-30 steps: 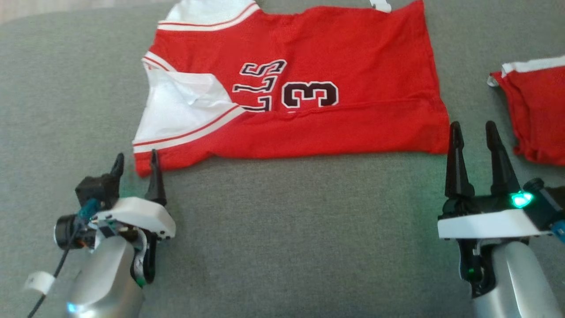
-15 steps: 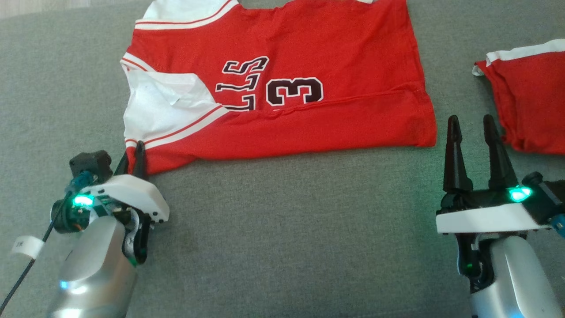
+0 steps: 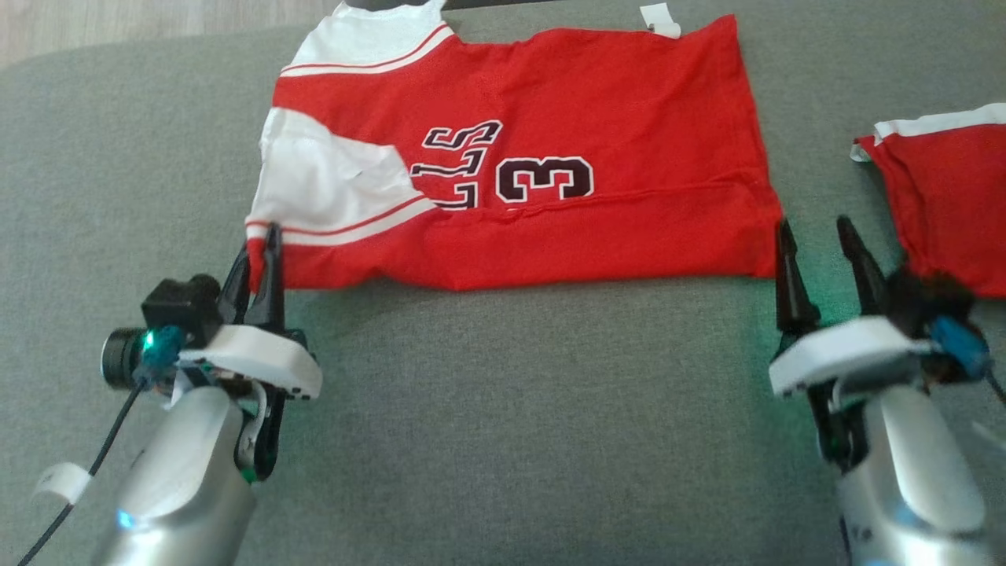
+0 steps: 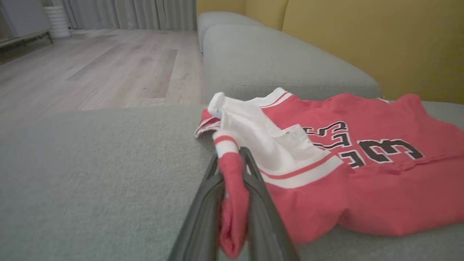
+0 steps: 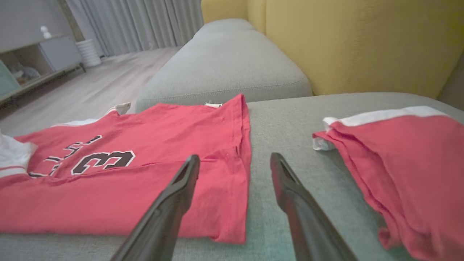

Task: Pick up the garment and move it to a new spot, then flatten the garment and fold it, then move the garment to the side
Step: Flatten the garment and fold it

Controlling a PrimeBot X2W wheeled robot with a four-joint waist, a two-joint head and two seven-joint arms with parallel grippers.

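Pinching with the left gripper (image 3: 258, 248), fingers squeezed tight on the near left corner of the red shirt (image 3: 589, 118). Holding the right gripper (image 3: 814, 228) with fingers wide apart at the shirt's near right corner, nothing between them. Spread out on the grey sofa seat (image 3: 511, 409), number up. Further right, another red cloth (image 3: 951, 204).

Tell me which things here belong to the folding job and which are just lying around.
Job: red jersey; left gripper, shut on its near corner; right gripper, open by the other near corner.
Lying about: second red garment on the right; grey sofa beneath both; yellow backrest.
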